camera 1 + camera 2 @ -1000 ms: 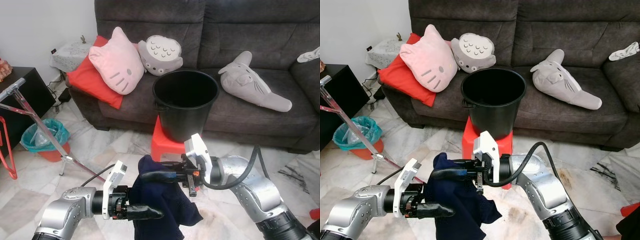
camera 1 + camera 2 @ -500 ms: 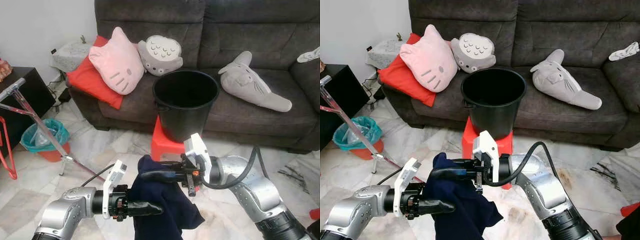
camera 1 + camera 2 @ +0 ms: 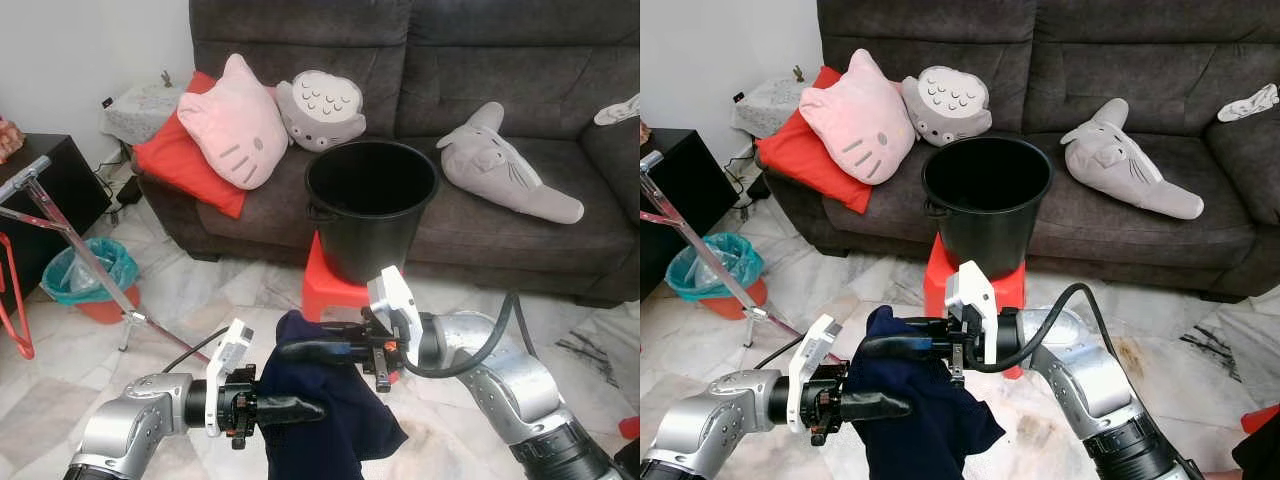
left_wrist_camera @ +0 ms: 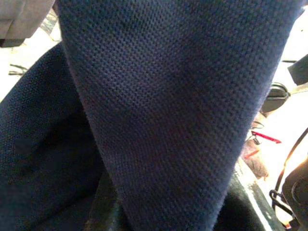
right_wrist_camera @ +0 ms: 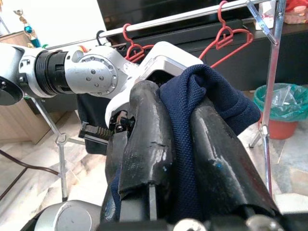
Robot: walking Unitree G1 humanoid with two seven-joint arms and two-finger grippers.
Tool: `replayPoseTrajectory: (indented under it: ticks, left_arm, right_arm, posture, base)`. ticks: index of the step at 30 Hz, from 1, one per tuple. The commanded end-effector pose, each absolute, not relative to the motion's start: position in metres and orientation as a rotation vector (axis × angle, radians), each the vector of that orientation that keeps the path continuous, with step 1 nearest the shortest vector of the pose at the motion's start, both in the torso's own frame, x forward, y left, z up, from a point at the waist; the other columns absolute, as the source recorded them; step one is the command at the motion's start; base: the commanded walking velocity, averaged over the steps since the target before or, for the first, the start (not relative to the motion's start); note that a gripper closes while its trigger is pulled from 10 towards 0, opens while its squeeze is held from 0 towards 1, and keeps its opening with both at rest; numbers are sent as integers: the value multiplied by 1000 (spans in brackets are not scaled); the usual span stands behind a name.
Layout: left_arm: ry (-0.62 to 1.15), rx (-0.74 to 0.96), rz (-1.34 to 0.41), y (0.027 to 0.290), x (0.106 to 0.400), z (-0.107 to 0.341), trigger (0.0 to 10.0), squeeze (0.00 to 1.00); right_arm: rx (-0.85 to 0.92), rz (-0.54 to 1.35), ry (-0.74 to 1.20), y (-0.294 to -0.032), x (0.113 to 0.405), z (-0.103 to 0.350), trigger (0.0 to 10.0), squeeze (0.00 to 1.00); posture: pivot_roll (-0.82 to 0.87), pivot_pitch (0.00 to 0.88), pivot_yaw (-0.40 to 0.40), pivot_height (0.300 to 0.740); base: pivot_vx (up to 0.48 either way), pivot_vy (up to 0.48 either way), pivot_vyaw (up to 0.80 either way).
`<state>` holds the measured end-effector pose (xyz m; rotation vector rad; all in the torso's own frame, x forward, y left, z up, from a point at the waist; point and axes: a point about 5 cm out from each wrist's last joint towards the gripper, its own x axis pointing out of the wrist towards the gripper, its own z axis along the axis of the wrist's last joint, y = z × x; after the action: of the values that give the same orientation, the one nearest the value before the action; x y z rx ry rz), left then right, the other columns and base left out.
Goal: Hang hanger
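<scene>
Now I have a dark blue cloth (image 3: 330, 420) held between my 2 grippers, low in front of the black bucket (image 3: 371, 205) on the red stool (image 3: 325, 285). My right gripper (image 3: 300, 350) has its 2 fingers closed on the top fold of the cloth, and the right wrist view shows the fabric squeezed between them. My left gripper (image 3: 300, 408) reaches into the cloth from the side. One of its fingers shows in front of the fabric, but I cannot tell if they are closed or apart.

The red hangers (image 5: 226, 36) hang on the rail of the clothes rack (image 5: 192, 17), well apart from the cloth, to my left side.

My worry is that the cloth is held only by a small fold. If the right gripper loosens before the left has a good hold, it will drop on the marble floor (image 3: 200, 300). The loose end could also catch on a finger.

I cannot see any hanger inside the cloth, and the left wrist view gives me just fabric.
</scene>
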<state>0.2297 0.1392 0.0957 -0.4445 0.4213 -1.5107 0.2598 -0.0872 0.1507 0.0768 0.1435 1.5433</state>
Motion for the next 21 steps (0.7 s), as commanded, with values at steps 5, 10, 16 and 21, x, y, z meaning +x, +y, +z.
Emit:
replayPoseTrajectory:
  ticks: [5,10,16,21]
  left_arm:
    - [431,-447,-1521,139,230,97,0,0]
    - [430,-448,-1524,139,230,98,0,0]
    - [425,-451,-1525,139,230,98,0,0]
    - [423,-452,-1518,139,231,98,0,0]
  right_arm:
    - [70,1538,119,-87,262,155,10000,0]
    - [69,1535,118,-87,262,154,10000,0]
    - [67,1529,120,-87,262,154,10000,0]
    - [65,1526,122,-87,263,153,10000,0]
  posture:
    - [4,38,67,740]
    - [5,38,67,740]
    - [4,38,67,740]
    - [4,38,67,740]
  base:
    - [0,0,0]
    - [0,0,0]
    - [0,0,0]
    - [0,0,0]
